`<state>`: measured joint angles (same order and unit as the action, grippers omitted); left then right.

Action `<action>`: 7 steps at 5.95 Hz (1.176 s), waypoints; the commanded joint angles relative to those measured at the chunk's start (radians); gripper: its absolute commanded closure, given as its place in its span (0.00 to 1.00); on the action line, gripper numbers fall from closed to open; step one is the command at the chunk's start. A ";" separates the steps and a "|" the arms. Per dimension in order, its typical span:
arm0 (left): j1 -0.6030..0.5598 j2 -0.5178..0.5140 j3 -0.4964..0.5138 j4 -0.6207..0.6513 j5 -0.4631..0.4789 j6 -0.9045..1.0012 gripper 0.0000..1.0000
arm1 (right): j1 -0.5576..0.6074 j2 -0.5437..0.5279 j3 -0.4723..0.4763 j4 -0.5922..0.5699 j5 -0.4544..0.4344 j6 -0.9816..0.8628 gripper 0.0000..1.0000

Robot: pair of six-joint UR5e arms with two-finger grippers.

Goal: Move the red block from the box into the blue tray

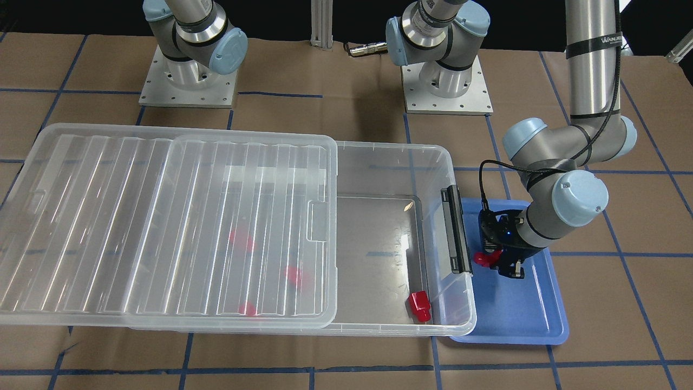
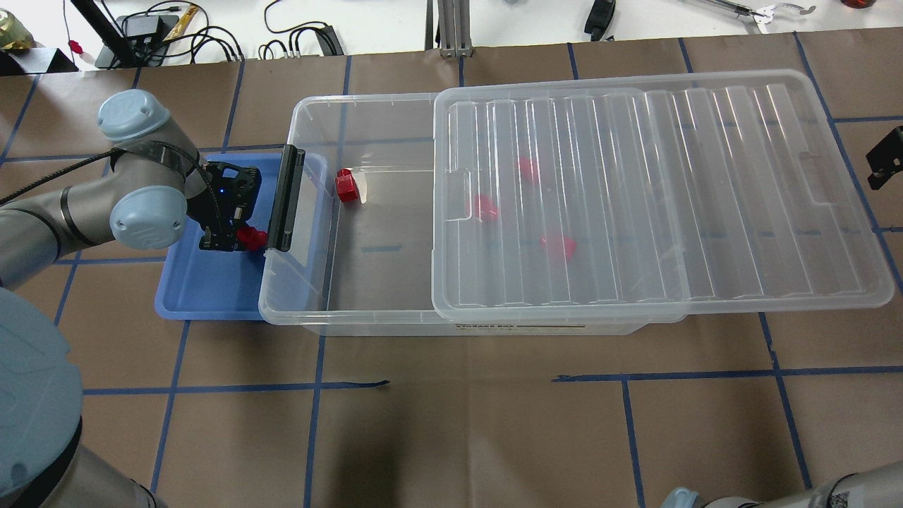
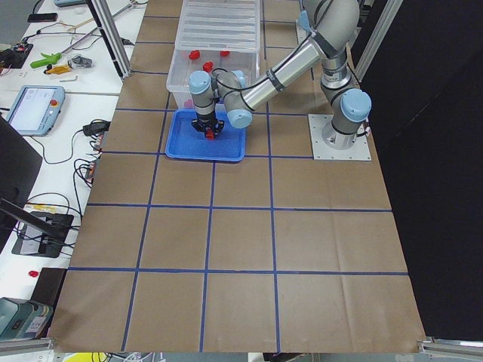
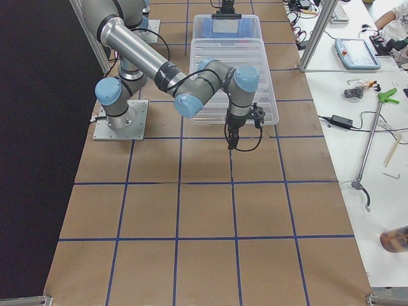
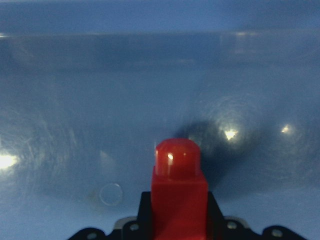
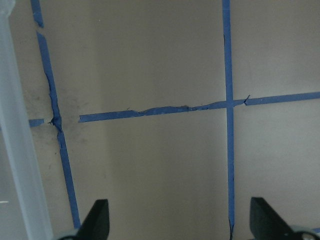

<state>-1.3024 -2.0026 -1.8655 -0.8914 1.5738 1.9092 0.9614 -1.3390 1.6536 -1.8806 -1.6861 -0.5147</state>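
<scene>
1. My left gripper (image 1: pixel 494 264) squeezes the red block (image 1: pixel 481 258) tight.
2. The red block hangs over the blue tray (image 1: pixel 520 319), just beside the black latch (image 1: pixel 456 230) of the box (image 1: pixel 379 168).
3. The lid (image 1: pixel 162 227) covers most of the box.
4. Another red block (image 1: pixel 419 306) lies in the open corner of the box.
5. My right gripper (image 6: pixel 180 222) is spread wide over the brown table (image 6: pixel 150 65).
</scene>
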 commanded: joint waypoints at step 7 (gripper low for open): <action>-0.024 0.261 0.317 -0.712 -0.006 -0.108 0.02 | 0.066 -0.077 0.075 0.006 0.019 0.047 0.00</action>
<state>-1.3250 -1.7764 -1.6191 -1.4659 1.5704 1.8254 1.0078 -1.4083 1.7281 -1.8742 -1.6671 -0.4680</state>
